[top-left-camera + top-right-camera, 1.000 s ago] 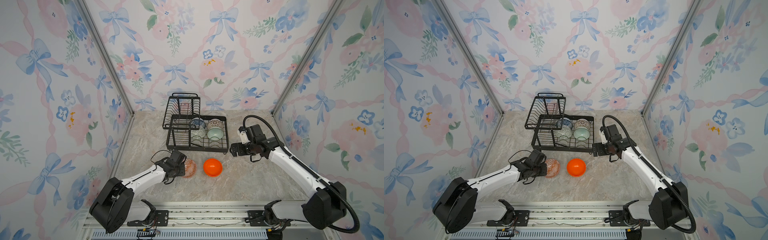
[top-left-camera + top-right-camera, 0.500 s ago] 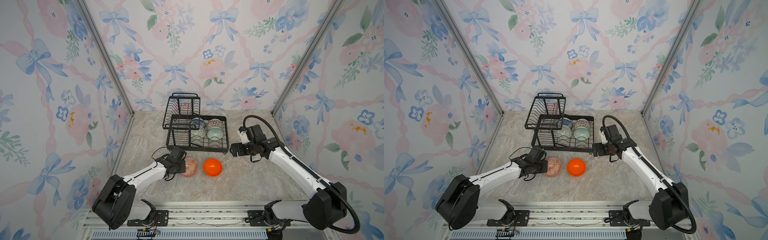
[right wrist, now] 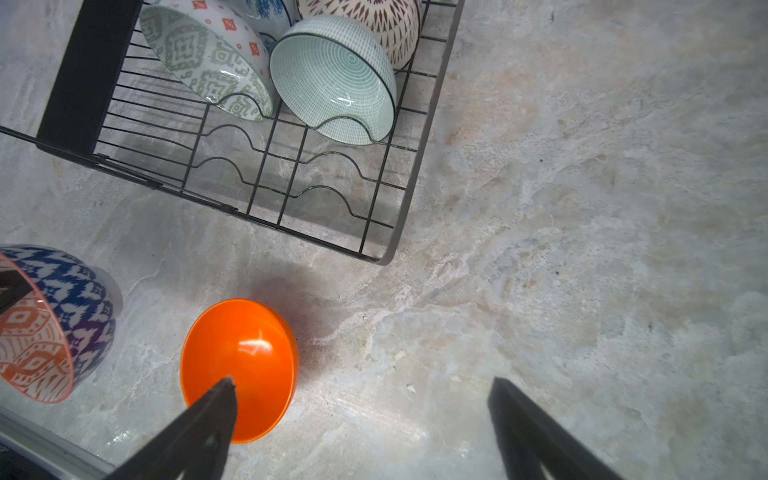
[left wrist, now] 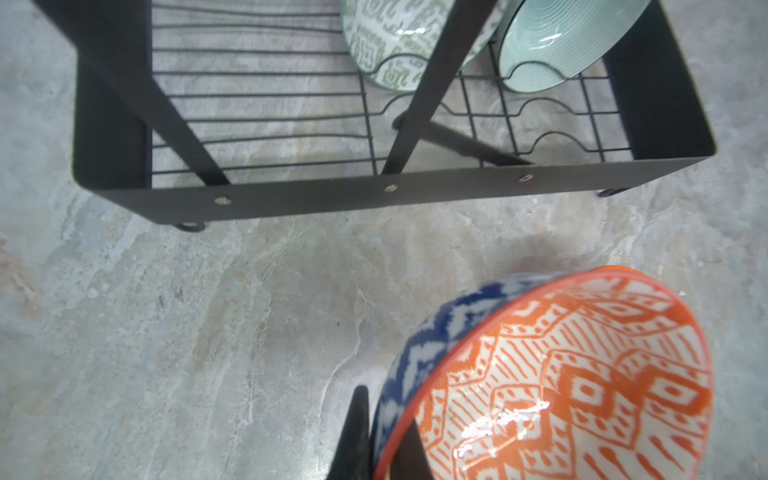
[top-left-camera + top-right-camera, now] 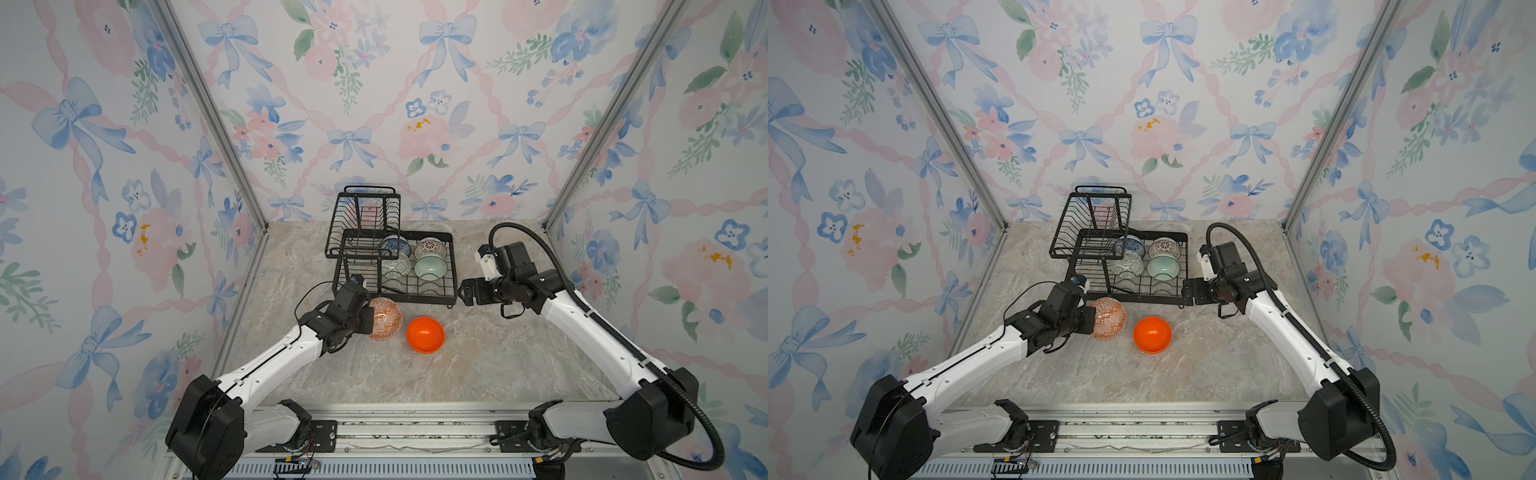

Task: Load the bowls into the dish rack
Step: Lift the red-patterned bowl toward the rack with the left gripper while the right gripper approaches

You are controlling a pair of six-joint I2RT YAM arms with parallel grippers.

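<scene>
We see the left gripper (image 4: 384,444) with its fingers (image 4: 359,432) pressed together on the rim of the patterned orange bowl (image 5: 384,318): one finger lies against the blue outer wall and the other against the orange and white inside. The bowl is tilted up on its side, its mouth turned back toward those fingers; we cannot tell whether its foot touches the table (image 5: 478,365). Just beyond the pinched bowl stands the rack (image 4: 374,195), its front wall facing the fingertips. The lower tray (image 5: 453,266) holds four bowls leaning in the wire slots. The grey-green bowl (image 5: 395,266) and the mint bowl (image 5: 430,268) stand side by side in the row nearer the left fingers. Behind them come the blue flowered bowl (image 5: 395,244) and the white bowl with brown marks (image 5: 430,248). The two slot rows closest to the fingers hold nothing, and we see no bowl in the upper basket (image 5: 361,224). The right gripper (image 3: 361,386) hangs with its fingers (image 3: 519,415) spread wide and nothing between them, just beside the tray's near right corner. The plain orange bowl (image 5: 425,334) sits on the table between the two grippers, close beside the pinched bowl and apart from the right fingers.
</scene>
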